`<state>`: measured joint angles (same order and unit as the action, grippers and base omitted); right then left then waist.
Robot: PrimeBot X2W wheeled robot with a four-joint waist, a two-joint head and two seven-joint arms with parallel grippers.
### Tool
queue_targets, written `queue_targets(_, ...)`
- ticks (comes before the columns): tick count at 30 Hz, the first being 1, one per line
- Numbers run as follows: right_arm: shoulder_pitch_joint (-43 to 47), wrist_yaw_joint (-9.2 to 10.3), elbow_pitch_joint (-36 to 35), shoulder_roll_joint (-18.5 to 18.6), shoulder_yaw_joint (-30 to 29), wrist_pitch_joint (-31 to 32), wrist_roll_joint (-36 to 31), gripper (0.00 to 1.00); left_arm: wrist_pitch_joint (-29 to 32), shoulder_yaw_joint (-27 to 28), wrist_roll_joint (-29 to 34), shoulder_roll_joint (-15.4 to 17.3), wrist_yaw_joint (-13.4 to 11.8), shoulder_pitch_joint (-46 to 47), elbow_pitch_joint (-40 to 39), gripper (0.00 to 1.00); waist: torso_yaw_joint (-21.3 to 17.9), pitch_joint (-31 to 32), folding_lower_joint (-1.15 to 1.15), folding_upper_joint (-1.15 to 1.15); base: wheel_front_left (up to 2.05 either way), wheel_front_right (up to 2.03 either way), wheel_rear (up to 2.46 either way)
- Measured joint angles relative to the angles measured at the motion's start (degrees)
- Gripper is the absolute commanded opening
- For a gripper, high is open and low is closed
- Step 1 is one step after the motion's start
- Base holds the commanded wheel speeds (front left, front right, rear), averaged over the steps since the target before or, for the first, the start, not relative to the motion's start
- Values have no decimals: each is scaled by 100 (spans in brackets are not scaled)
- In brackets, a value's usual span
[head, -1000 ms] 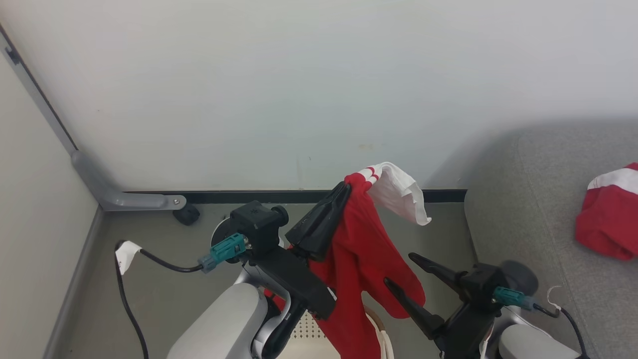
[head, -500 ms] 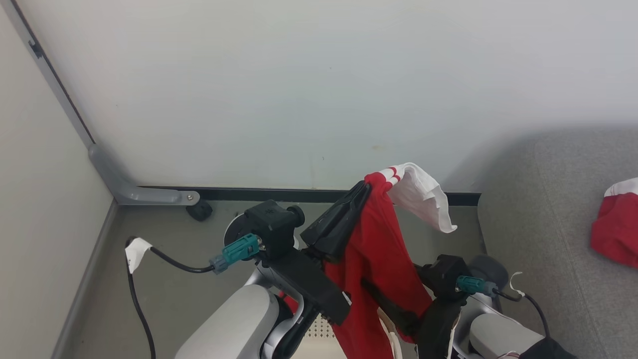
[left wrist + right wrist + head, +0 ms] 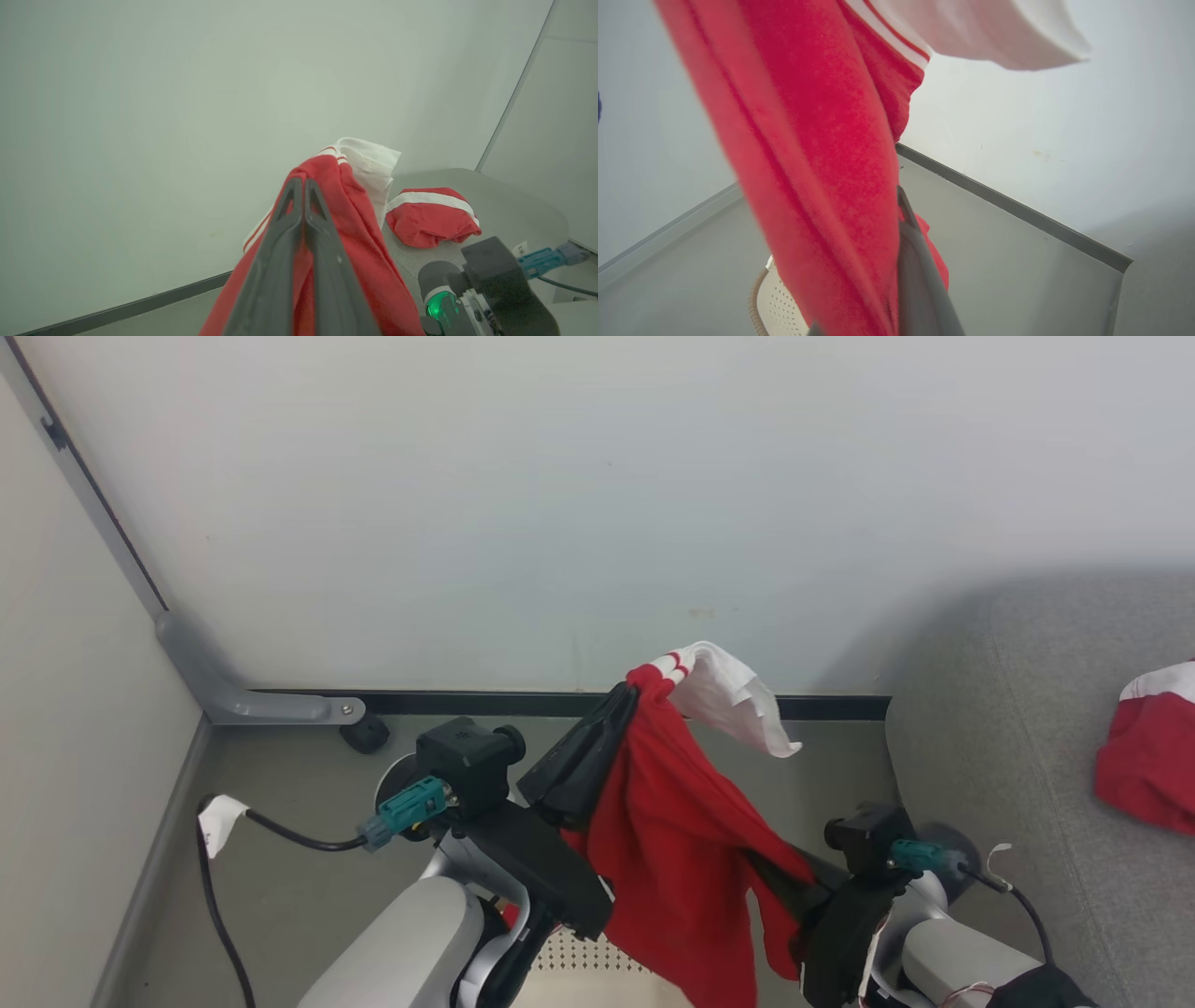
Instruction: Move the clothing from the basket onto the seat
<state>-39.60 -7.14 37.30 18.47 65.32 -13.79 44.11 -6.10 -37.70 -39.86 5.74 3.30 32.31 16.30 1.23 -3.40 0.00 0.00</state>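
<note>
Jaws of left gripper (image 3: 627,695) pressed together on garment (image 3: 672,840), which hangs above near basket (image 3: 579,957). Right gripper (image 3: 773,879) sits in the cloth, grip unclear. Second garment (image 3: 1144,761) lies on sofa (image 3: 1008,728), right.

Looks forward and down from the head, over both arms, onto the floor (image 3: 299,784), wall (image 3: 597,504) and sofa (image 3: 1008,728). Looks from the left wrist, close along the hanging red garment (image 3: 355,224), toward the same wall and sofa. Peers from the right wrist, nearly against that garment, toward the wall, with the basket (image 3: 780,303) at bottom.
</note>
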Motion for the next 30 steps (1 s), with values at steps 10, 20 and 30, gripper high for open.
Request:
queue_targets(10,68,0,-163,208,-650,-43,397,0,30,59,-53,181,-86,-402,85,0,-147,53,0,0,0,0,0)
queue_targets(20,328,0,-544,391,-1370,-44,592,0,103,-46,-201,165,-138,-697,100,100,-315,110,0,0,0,0,0)
queue_targets(30,525,0,-791,508,-1989,-43,595,0,104,-46,-201,253,-186,-821,9,100,-569,94,0,0,0,0,0)
